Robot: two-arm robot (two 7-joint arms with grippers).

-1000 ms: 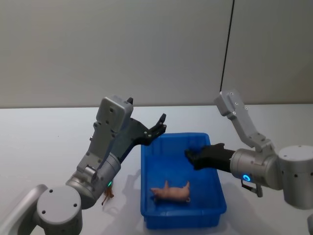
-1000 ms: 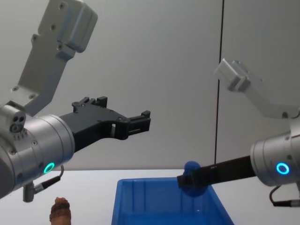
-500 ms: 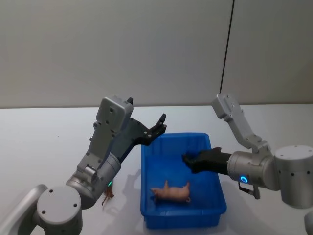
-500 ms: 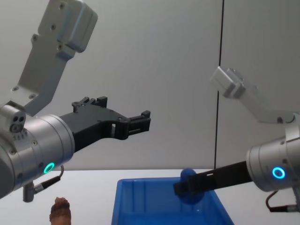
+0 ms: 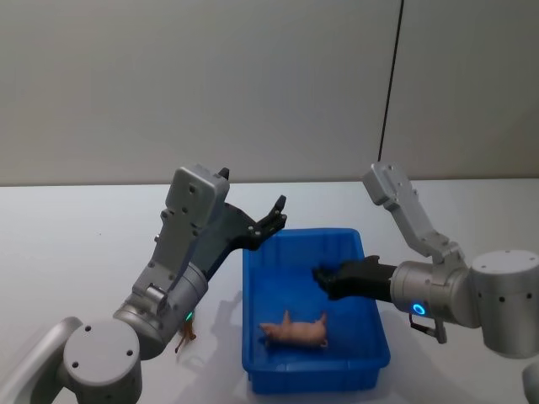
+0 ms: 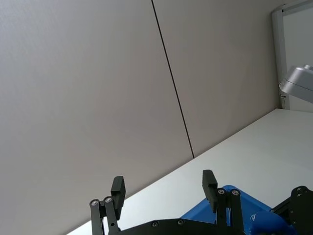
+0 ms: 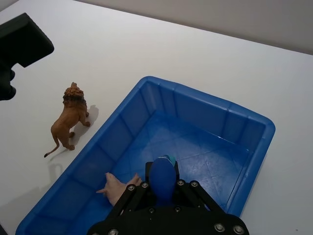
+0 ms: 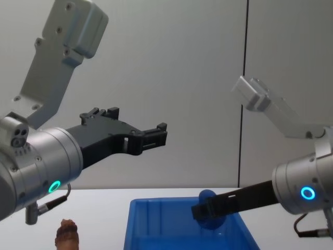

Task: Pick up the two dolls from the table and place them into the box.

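Holding: my right gripper (image 7: 163,190) has its 2 fingers squeezed onto the round blue doll (image 7: 163,175), and the doll pokes out past the fingertips.
Right gripper spot: reaching in from the right, it hangs over the inside of the box (image 5: 250,307), roughly mid-length. From the chest view the right gripper (image 8: 201,211) has the blue doll (image 8: 206,196) about level with the rim. Can't tell if it touches the floor, tbh.
Same thing from my head cam: the right gripper (image 5: 325,279) is over the blue floor, farther from me than the pig (image 5: 295,330).
Pig: pale pink, lying on its side on the box floor toward the near end, just beside my fingers in the wrist view (image 7: 117,187).
Lion: the reddish-brown lion (image 7: 66,115) stands upright on the table (image 7: 122,44) just outside the box's left wall, not touching it. Chest cam catches only its head (image 8: 66,232).
Left gripper: my left gripper (image 5: 274,215) is up in the air near the box's far left corner, 2 fingers spread wide (image 6: 164,183) with nothing between them.
Box: bright blue bin (image 7: 210,99) sitting flat on the white table (image 5: 67,244), between my 2 arms.
Backdrop: plain grey wall (image 8: 182,78) with 1 dark vertical seam (image 8: 244,78).
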